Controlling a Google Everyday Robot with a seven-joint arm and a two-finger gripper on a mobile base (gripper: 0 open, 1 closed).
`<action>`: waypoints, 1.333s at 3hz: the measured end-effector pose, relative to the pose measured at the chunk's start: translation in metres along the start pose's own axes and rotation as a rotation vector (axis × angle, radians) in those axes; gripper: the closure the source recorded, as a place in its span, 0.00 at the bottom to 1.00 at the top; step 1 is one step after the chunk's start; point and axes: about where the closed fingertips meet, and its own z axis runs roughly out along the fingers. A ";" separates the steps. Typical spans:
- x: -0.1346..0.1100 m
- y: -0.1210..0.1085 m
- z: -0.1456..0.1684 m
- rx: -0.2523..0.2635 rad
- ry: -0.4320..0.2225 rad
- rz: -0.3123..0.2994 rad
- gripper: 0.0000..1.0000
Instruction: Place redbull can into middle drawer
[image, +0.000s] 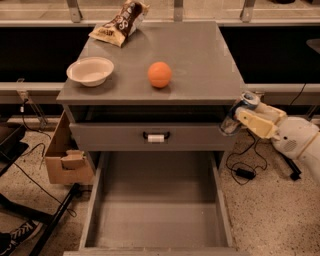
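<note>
The redbull can, slim and blue-and-silver with a shiny top, is held in my gripper to the right of the cabinet, level with the closed drawer front. The cream fingers are shut around the can, which tilts slightly. The middle drawer is pulled fully out below, a wide shallow grey box with a bare floor. The can is above and to the right of the drawer's right wall, outside it.
On the grey cabinet top lie an orange ball, a white bowl and a brown crisp bag. The closed drawer front has a black handle with a white tag. A cardboard box stands at the left; cables lie on the floor at the right.
</note>
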 end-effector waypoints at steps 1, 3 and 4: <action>-0.003 0.009 0.008 -0.024 -0.006 -0.033 1.00; 0.091 0.058 0.035 -0.105 0.038 -0.041 1.00; 0.168 0.093 0.068 -0.191 0.040 -0.039 1.00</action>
